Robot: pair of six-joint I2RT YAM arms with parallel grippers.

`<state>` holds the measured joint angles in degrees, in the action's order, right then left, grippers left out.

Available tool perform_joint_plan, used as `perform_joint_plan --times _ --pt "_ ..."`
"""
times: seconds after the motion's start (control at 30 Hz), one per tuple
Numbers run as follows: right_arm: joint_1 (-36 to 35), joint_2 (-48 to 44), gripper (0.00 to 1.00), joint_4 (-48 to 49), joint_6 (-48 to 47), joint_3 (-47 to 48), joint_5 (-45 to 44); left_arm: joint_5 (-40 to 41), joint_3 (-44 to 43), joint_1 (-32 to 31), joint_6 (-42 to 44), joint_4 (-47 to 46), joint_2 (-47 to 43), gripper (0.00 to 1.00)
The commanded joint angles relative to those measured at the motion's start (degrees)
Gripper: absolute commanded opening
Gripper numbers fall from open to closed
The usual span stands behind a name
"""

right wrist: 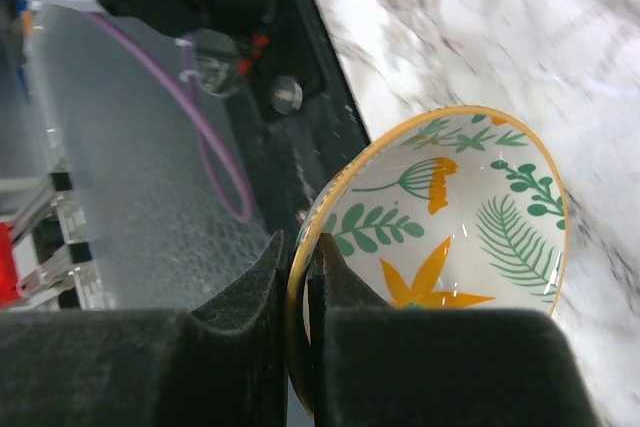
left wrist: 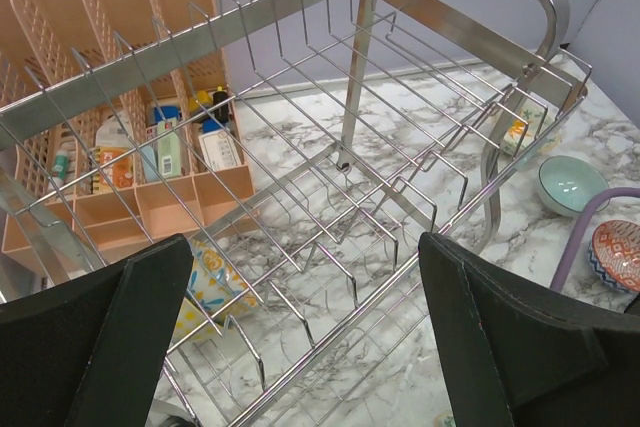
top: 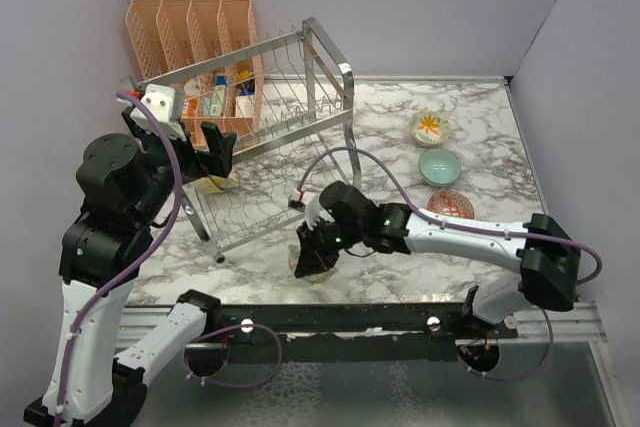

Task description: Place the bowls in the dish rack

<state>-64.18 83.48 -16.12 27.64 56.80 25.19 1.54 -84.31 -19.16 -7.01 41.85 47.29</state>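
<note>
- The right gripper (top: 316,250) is clenched on the rim of the green-leaf bowl (right wrist: 470,217). In the right wrist view one finger is on the inside of the yellow edge and the other on the outside.
- This bowl is at the near edge of the marble table (top: 480,107), in front of the dish rack (top: 270,97) and apart from it. It is tilted; whether its foot touches the table, I cannot tell.
- The left gripper (top: 218,147) is above the left end of the rack. Its jaws are spread wide with nothing between them (only the chrome wires show in the gap).
- A blue-yellow bowl (left wrist: 205,282) lies below the upper tier at the left end. It is not clear whether it sits in the lower tier or on the table.
- Three bowls stand in a line on the table to the right of the rack: the orange-flower bowl (top: 430,128) farthest, then the teal bowl (top: 439,166), then the red-orange bowl (top: 450,204) nearest.
- The peach organizer (top: 190,32) stands behind the rack, with small packets in its low front compartments.
</note>
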Motion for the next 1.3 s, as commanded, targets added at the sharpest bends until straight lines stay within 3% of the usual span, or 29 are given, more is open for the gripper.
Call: perform_joint_plan --times 0.0,0.33,0.63,1.27 --pt "-0.33 5.23 0.01 7.36 -0.47 6.57 11.55 0.63 -2.47 -0.12 0.14 0.12 -0.28 0.99" --pt "1.92 14.83 0.01 20.62 6.27 10.93 24.45 0.26 -4.08 -0.17 1.98 1.3 -0.72 0.99" --pt "9.14 23.23 0.01 34.57 16.38 13.97 34.38 0.58 -5.07 -0.16 3.0 1.8 -1.48 0.99" --pt "14.3 43.13 0.01 32.67 18.97 38.67 32.89 -0.64 -3.22 -0.23 4.63 0.28 -2.67 0.99"
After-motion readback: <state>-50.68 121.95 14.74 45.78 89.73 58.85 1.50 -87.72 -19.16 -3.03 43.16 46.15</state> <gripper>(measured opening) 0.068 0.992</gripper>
